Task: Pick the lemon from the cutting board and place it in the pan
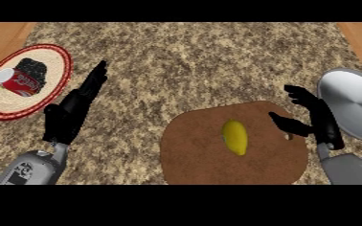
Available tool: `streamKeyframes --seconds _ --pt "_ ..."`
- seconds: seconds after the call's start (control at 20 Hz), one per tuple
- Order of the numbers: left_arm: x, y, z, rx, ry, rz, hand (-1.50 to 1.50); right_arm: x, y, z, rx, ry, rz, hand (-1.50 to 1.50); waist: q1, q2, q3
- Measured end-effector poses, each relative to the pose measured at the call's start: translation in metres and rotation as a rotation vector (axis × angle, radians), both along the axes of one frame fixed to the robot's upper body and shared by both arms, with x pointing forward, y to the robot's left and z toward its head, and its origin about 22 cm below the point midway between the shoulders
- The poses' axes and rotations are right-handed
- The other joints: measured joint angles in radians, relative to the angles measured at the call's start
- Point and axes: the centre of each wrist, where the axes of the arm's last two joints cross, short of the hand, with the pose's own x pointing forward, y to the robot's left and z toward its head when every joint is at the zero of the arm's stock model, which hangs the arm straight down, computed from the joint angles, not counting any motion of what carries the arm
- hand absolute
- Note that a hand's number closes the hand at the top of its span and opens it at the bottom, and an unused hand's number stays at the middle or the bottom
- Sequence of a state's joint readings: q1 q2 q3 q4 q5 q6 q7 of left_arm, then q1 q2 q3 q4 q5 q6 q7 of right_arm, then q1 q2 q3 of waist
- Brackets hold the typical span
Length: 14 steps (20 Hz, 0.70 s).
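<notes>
Yellow oval lemon (235, 137) lies mid round brown cutting board (205, 165), probably light, firm, slick and rolly, so grip across its narrow waist; black right hand (316, 118) spread, empty, at board's right edge.

Both hands were black all over, the left hand (67, 112) and the right hand (316, 118) alike, with slim, tapering fingers and a thicker thumb. Each joined its arm through a narrow pale-grey wrist piece (61, 148). The left forearm (32, 168) was a rounded light-grey shell bearing a small dark marking (26, 170). The right forearm (345, 168) was a plainer, light grey — smooth and blocky.
</notes>
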State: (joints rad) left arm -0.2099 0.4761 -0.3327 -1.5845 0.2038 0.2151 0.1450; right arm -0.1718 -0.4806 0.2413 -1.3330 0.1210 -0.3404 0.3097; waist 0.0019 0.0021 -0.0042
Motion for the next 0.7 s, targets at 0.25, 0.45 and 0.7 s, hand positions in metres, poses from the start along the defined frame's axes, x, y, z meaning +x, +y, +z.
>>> streamKeyframes --seconds 0.25,0.45,0.7 --pt "-0.003 0.007 -0.003 -0.009 0.04 -0.003 0.0 -0.022 0.037 -0.01 -0.004 -0.017 -0.072 -1.5 -0.005 -0.003 0.002" --pt "-0.003 0.011 -0.007 -0.004 0.046 -0.002 0.0 -0.029 0.05 0.007 -0.095 0.122 -0.001 -1.5 -0.006 -0.005 0.002" --pt "0.0 0.01 -0.006 -0.007 0.05 -0.014 0.0 -0.011 0.062 0.048 -0.244 0.301 0.072 -1.5 0.004 -0.004 0.001"
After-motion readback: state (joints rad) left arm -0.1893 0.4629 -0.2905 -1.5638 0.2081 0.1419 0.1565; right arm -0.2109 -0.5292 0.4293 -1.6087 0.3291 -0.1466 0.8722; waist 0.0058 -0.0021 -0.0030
